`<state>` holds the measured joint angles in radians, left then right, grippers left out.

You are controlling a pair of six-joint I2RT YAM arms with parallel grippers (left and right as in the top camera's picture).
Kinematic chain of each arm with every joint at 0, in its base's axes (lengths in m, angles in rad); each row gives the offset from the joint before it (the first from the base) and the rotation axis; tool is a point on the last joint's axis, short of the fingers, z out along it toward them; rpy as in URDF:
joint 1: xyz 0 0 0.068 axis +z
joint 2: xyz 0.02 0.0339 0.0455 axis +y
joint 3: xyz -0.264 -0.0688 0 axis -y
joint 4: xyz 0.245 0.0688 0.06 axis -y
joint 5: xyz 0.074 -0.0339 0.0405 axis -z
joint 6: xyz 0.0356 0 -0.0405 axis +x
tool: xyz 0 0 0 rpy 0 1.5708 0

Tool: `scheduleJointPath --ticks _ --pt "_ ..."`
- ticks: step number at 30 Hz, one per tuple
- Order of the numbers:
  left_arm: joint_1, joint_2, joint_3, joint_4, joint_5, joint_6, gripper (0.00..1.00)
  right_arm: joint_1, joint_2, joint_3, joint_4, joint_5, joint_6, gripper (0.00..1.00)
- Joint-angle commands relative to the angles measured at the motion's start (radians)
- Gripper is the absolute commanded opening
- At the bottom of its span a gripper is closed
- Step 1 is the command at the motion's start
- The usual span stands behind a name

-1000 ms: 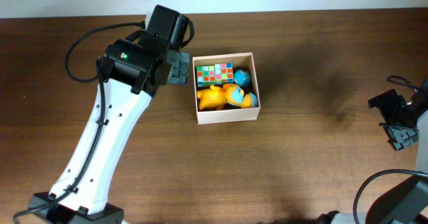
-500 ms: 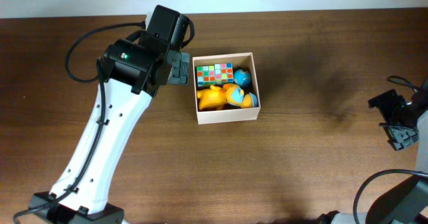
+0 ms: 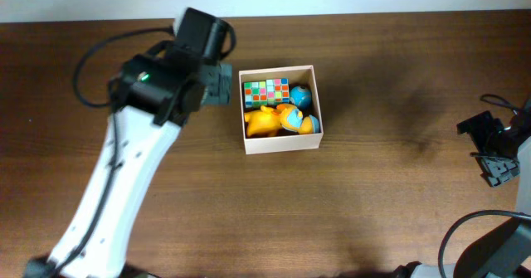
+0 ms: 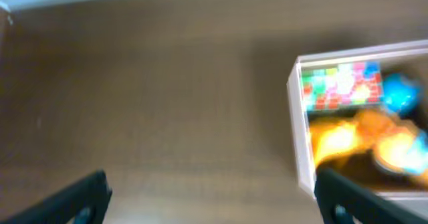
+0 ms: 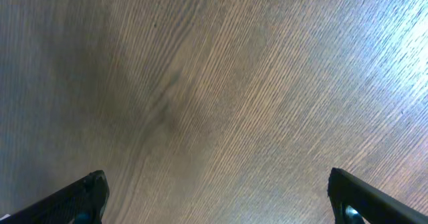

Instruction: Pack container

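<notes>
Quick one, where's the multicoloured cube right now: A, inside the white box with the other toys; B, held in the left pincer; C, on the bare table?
A: the multicoloured cube lies inside the container, in a corner just above the orange toy in the overhead view.

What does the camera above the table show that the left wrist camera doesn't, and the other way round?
Only overhead: the long white left arm, the right gripper sitting far right, and the whole square cream-walled container. Only left wrist: the left gripper close up, its dark fingertips spread wide above bare wood. Both: the brown wooden table, the container's left side, and the multicoloured block cube and orange toy inside.
</notes>
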<state>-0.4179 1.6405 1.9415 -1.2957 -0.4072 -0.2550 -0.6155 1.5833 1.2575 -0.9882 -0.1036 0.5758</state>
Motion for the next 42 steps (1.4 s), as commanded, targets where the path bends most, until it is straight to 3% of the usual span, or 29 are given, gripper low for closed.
scheduleJointPath --ticks 1,8,15,19,23,27,42 --pt "0.047 -0.171 -0.015 0.112 -0.005 -0.010 0.99 0.001 0.002 -0.003 0.001 -0.001 -0.003 0.99" --pt "0.184 -0.452 -0.308 0.490 0.123 -0.009 0.99 0.001 0.002 -0.003 0.001 -0.001 -0.003 0.99" --pt "0.291 -0.781 -0.848 1.080 0.267 0.074 0.99 0.001 0.002 -0.003 0.001 -0.001 -0.003 0.98" --pt "0.312 -0.949 -1.111 1.308 0.315 0.096 0.99 0.001 0.002 -0.003 0.001 -0.001 -0.003 0.99" --pt "0.321 -1.104 -1.320 1.415 0.315 0.096 0.99 0.001 0.002 -0.003 0.001 -0.001 -0.003 0.99" --pt "0.346 -1.231 -1.456 1.427 0.319 0.095 0.99 0.001 0.002 -0.003 0.001 -0.001 -0.003 0.99" --pt "0.375 -1.582 -1.830 1.521 0.378 0.092 0.99 0.001 0.002 -0.003 0.001 -0.001 -0.003 0.99"
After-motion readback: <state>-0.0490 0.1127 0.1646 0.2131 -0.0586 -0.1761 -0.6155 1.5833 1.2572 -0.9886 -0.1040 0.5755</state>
